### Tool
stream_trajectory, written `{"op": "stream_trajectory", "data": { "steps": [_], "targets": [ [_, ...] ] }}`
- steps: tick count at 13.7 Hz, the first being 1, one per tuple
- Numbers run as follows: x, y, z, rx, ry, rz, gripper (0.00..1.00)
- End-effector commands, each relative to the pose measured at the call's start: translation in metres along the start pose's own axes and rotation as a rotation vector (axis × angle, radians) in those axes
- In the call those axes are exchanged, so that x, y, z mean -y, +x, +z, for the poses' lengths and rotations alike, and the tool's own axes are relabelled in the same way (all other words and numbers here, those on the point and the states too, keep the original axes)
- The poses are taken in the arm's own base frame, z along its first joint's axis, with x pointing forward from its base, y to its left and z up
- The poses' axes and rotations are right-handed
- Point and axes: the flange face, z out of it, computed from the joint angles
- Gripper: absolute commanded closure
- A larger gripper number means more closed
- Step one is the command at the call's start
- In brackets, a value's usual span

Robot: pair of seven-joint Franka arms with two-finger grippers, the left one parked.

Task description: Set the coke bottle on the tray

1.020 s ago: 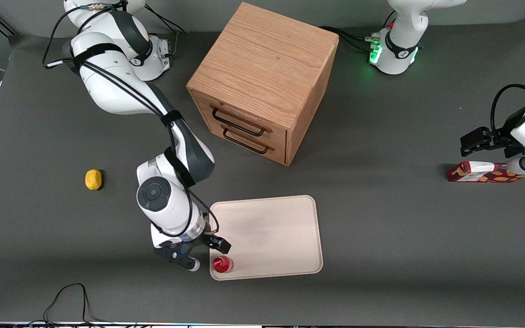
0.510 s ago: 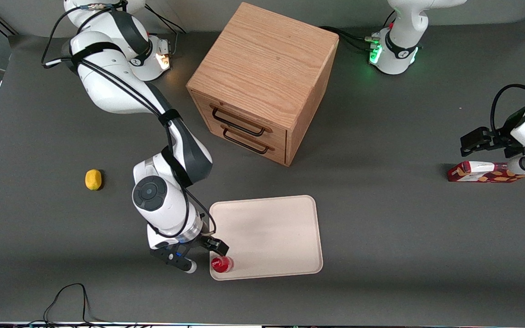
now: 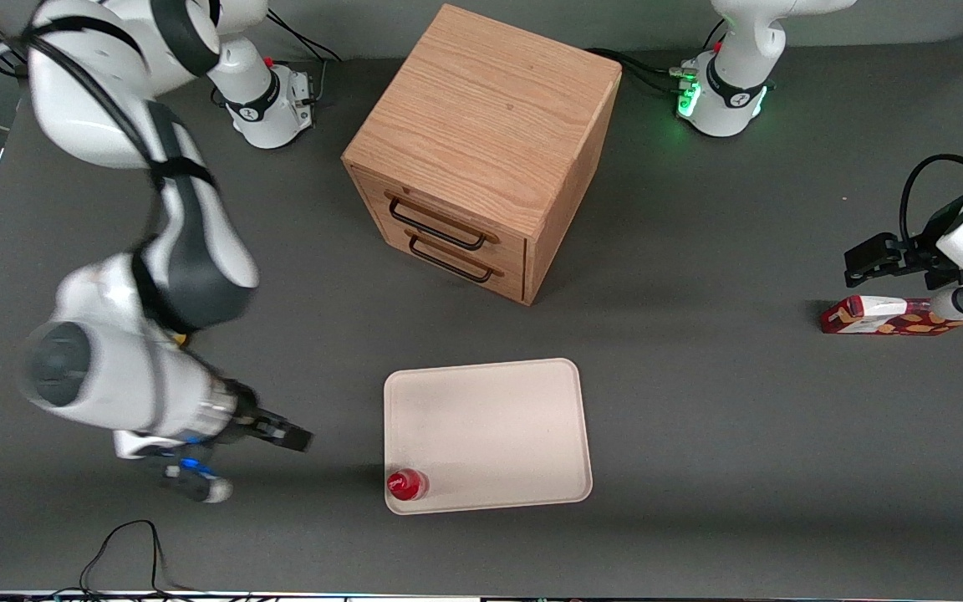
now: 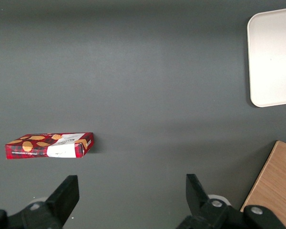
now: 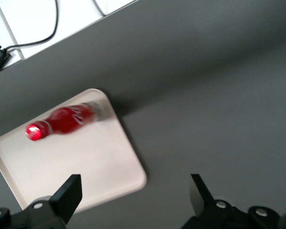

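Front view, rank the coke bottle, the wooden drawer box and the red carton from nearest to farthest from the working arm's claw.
The open claw is above the table, off the tray.
1. Coke bottle, upright in the tray's corner closest to the claw.
2. Wooden drawer box, mid-table.
3. Red carton, at the parked arm's end.

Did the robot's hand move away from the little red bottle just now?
Yes. The hand, open and empty, has swung away from the tray toward the working arm's end of the table, leaving the coke bottle standing in the tray's corner.
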Motion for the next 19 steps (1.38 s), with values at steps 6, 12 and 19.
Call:
{"op": "stream_trajectory", "data": {
  "steps": [6, 12, 19],
  "targets": [
    [-0.165, -0.056, -0.067, 0.091, -0.105, -0.245, 0.0],
    [-0.18, -0.142, -0.129, 0.045, -0.099, -0.292, 0.0],
    [-0.196, -0.142, -0.172, 0.06, -0.098, -0.35, 0.0]
  ]
}}
